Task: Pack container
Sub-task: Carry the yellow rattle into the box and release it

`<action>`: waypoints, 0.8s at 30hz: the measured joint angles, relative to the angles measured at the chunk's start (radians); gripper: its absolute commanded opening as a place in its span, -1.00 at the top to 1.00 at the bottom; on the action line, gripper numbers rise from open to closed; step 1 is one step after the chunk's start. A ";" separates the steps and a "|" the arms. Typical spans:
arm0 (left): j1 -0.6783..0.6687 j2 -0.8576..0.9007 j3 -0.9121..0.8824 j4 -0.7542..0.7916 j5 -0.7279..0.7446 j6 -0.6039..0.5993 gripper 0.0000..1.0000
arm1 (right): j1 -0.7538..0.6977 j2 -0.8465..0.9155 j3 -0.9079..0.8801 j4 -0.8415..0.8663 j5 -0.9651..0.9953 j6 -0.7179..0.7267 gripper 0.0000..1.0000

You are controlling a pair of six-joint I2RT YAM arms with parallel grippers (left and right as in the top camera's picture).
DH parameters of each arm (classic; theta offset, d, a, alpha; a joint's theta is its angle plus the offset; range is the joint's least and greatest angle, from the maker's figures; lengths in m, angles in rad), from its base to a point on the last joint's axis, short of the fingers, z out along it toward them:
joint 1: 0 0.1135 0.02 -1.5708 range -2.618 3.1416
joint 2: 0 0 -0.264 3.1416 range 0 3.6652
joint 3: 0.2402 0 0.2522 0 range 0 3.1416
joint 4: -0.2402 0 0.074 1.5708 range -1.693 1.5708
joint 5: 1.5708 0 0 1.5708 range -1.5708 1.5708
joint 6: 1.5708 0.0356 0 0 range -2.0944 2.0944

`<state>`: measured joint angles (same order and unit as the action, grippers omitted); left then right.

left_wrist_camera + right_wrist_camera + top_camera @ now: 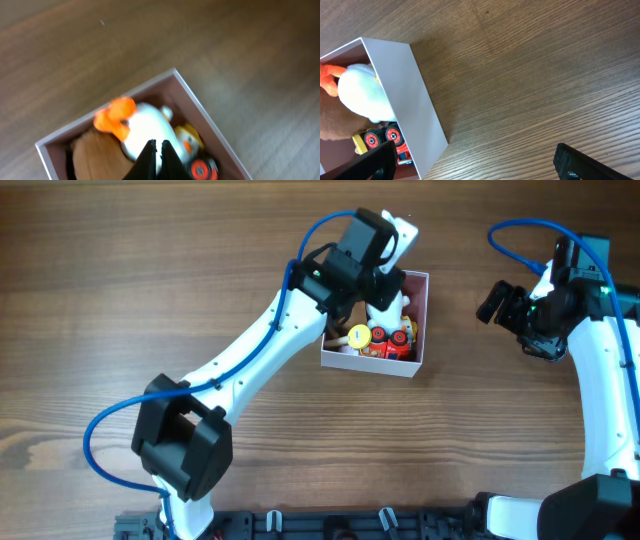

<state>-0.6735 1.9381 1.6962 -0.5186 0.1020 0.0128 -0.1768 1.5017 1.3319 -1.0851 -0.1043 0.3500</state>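
A square, shallow, white-walled container (424,320) with a dusty pink interior is pictured on a wooden table (150,270), packed with a white-and-orange plush toy (145,127) and a red wheeled toy (393,342). The left gripper (156,147) is seen pinched together above the container. The right gripper (475,160) is spread wide, well to the container's right.

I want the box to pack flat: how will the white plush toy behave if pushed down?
The white plush toy looks soft and rounded, so it probably squashes, then springs back. It seems light. Hemmed in by the container wall and a brown toy, it likely won't roll.
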 measured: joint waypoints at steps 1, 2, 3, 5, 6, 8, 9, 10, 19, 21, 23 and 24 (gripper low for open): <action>0.003 0.006 0.001 0.015 -0.002 -0.008 0.92 | 0.000 0.000 0.000 0.000 0.000 0.000 -0.99; 0.006 0.013 0.002 0.032 -0.006 -0.014 0.92 | 0.000 0.000 0.000 0.000 0.000 0.000 -0.99; 0.009 0.027 0.003 0.053 -0.008 -0.021 0.92 | 0.000 0.000 0.000 0.000 0.000 0.000 -0.99; 0.013 0.060 0.004 0.089 -0.012 -0.030 0.92 | 0.000 0.000 0.000 -0.002 0.000 0.000 -1.00; 0.014 0.083 0.004 0.109 -0.016 -0.034 0.92 | 0.000 0.000 0.000 -0.003 0.000 0.000 -1.00; 0.014 0.127 0.004 0.146 -0.021 -0.037 0.92 | 0.000 0.000 0.000 -0.003 0.000 0.000 -0.99; 0.014 0.149 0.004 0.161 -0.028 -0.039 0.92 | 0.000 0.000 0.000 -0.003 0.000 0.000 -0.99; 0.014 0.165 0.004 0.173 -0.032 -0.041 0.92 | 0.000 0.000 0.000 -0.003 0.000 0.000 -0.99; 0.020 0.226 0.004 0.232 -0.083 -0.045 0.92 | 0.000 0.000 0.000 -0.003 0.000 0.000 -1.00; 0.024 0.226 0.004 0.203 -0.084 -0.046 0.92 | 0.000 0.000 0.000 -0.003 0.000 0.000 -0.99; 0.026 0.229 0.004 0.166 -0.084 -0.053 0.92 | 0.000 0.000 0.000 -0.002 0.000 0.000 -0.99; 0.027 0.232 0.004 0.151 -0.083 -0.056 0.92 | 0.000 0.000 0.000 -0.002 0.000 0.000 -1.00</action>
<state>-0.6464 2.1704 1.7004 -0.3672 0.0189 -0.0429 -0.1768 1.5017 1.3319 -1.0874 -0.1043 0.3500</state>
